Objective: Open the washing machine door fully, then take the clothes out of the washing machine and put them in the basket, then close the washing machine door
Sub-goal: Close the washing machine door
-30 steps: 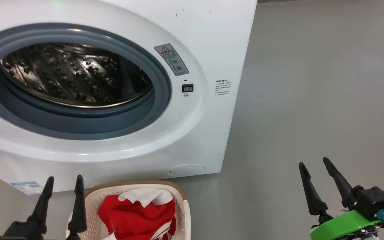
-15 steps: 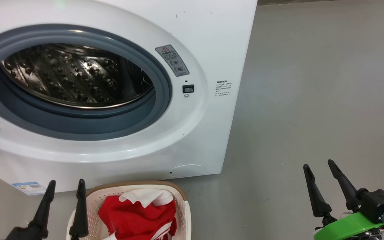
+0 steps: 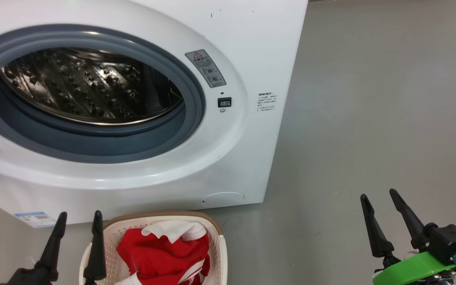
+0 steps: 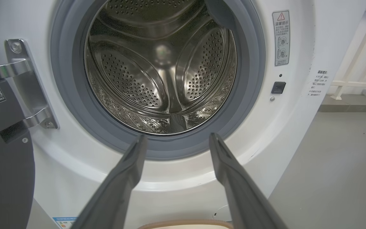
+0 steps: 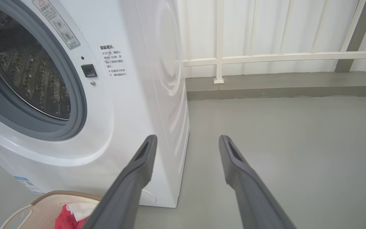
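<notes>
As the washing machine (image 3: 251,39) looks empty and the clothes (image 3: 160,253) lie in the basket (image 3: 217,241), you should now close the door (image 4: 2,159), open at its left. Your left gripper (image 3: 80,213) and right gripper (image 3: 378,193) are wide, holding nothing.

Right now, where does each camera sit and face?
Head view: on the head, looking down at the washing machine, basket and clothes; left gripper, right gripper, both open.
Left wrist view: on the left arm, facing into the drum; own fingers.
Right wrist view: on the right arm, facing the machine's side, floor and railing; own fingers.
Shared: all show the drum.
</notes>
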Robot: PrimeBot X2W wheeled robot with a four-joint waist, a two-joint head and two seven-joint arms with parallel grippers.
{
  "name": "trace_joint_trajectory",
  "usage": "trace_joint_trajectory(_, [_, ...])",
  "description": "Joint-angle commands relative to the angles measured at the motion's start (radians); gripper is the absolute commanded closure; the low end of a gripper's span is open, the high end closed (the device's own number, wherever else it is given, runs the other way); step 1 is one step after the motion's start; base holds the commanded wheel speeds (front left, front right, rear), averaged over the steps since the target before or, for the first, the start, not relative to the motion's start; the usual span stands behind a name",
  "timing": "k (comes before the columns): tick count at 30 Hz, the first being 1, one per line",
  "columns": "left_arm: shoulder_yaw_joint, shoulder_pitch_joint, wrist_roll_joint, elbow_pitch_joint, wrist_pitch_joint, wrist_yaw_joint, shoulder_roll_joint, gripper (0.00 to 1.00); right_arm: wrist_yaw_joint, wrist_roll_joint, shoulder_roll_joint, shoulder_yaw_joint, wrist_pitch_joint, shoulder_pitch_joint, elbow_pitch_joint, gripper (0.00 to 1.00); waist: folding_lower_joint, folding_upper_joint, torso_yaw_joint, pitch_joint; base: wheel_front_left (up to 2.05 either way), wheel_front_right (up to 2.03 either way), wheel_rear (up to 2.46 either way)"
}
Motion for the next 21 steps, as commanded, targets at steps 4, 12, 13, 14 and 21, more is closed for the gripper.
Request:
trace_joint_trajectory(4, [0.023, -0.028, -0.005, -0.027, -0.005, 0.009, 0.009, 0.0, 0.006, 0.0, -0.011, 0.018, -0.006, -0.013, -0.026, 0.0, 0.0, 0.0, 0.003, 0.003, -1.02, 1.02, 0.0])
trace_joint_trajectory(12, [0.025, -0.027, -0.006, -0.02, -0.005, 0.007, 0.009, 0.0, 0.006, -0.001, -0.01, 0.02, -0.006, -0.012, -0.027, 0.0, 0.0, 0.0, 0.006, 0.004, -1.41, 1.41, 0.0])
trace_joint_trajectory(13, [0.025, -0.027, -0.009, -0.018, -0.005, 0.006, 0.009, 0.0, 0.006, -0.001, -0.01, 0.021, -0.006, -0.012, -0.027, 0.0, 0.0, 0.0, 0.007, 0.005, -1.05, 1.05, 0.0])
trace_joint_trajectory(14, [0.026, -0.028, -0.01, -0.015, -0.005, 0.006, 0.009, 0.0, 0.006, 0.0, -0.01, 0.021, -0.006, -0.012, -0.027, 0.0, 0.0, 0.0, 0.007, 0.004, -0.92, 0.92, 0.0])
trace_joint_trajectory(21, [0.023, -0.028, -0.008, -0.003, -0.005, 0.006, 0.009, 0.0, 0.006, 0.0, -0.012, 0.024, -0.006, -0.008, -0.024, 0.0, 0.0, 0.0, 0.009, -0.003, -0.37, 0.37, 0.0])
